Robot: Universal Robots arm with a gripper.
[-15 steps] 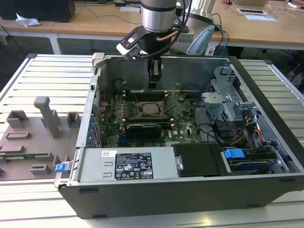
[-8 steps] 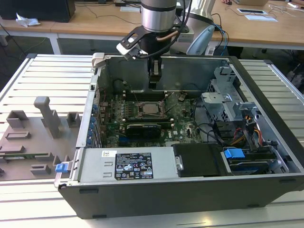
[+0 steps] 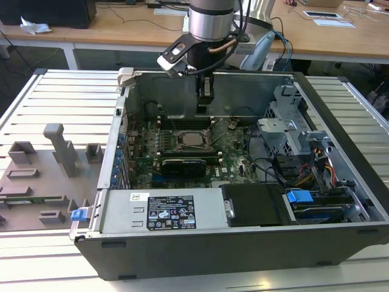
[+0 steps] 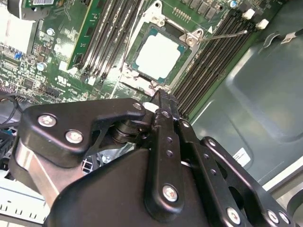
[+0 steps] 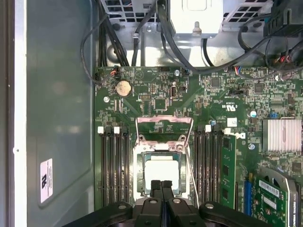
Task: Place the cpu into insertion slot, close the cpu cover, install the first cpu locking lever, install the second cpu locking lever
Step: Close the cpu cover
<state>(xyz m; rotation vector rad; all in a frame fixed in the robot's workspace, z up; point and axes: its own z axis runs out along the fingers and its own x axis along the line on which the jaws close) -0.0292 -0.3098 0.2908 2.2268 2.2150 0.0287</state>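
Cpu [image 5: 161, 171] lies flat in the insertion slot [image 5: 141, 163], its pale metal top facing up, on the green circuit board inside an open computer case [image 3: 243, 243] that stands on a ribbed metal bench [image 3: 61, 97]. The cpu cover [image 5: 164, 126] is swung open, its silver frame lifted off the socket on the side toward a round coin battery [image 5: 123, 87], with green board showing through its window. A thin wire lever [image 5: 189, 165] runs just beside the socket's edge, between it and a row of black memory slots [image 5: 208, 165]. The claw [image 5: 162, 187] hangs over the socket's side toward the open cover, its two black fingertips pressed together with nothing between them. In the exterior view the arm comes down from above into the case, and the claw sits over the board near the chip.
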